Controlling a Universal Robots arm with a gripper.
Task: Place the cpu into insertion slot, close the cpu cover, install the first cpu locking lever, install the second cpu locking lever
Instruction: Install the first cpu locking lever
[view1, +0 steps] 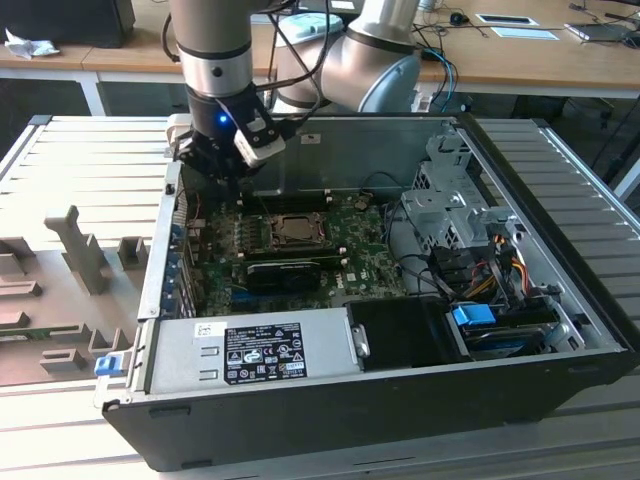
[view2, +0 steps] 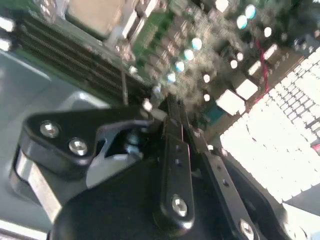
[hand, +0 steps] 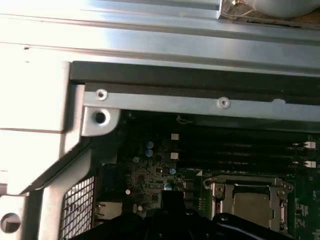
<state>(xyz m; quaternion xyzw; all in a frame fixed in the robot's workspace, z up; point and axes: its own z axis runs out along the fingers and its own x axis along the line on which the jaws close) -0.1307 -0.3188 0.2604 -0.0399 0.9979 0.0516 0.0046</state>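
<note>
In the exterior view the cpu (view1: 297, 231) lies flat in the socket at the middle of the green motherboard, its dull silver top showing. The cpu cover (view1: 297, 218) lies flat around it as a silver frame. My gripper (view1: 234, 192) hangs over the board's far corner on the exterior view's left, a short way from the socket and touching nothing. Its black fingers (view2: 176, 145) meet at the tips, shut and holding nothing. In both wrist views the cpu (hand: 251, 206) (view2: 92, 15) sits inside the cover frame (hand: 246, 184), beside the gripper tip (hand: 172, 197).
The open black case (view1: 560, 290) surrounds the board. A grey power supply (view1: 250, 350) fills the near side, a long black card (view1: 285, 272) lies next to the socket, and a drive cage (view1: 450, 205) with cables (view1: 495, 270) stands on the exterior view's right. Grey fixtures (view1: 80, 255) stand outside.
</note>
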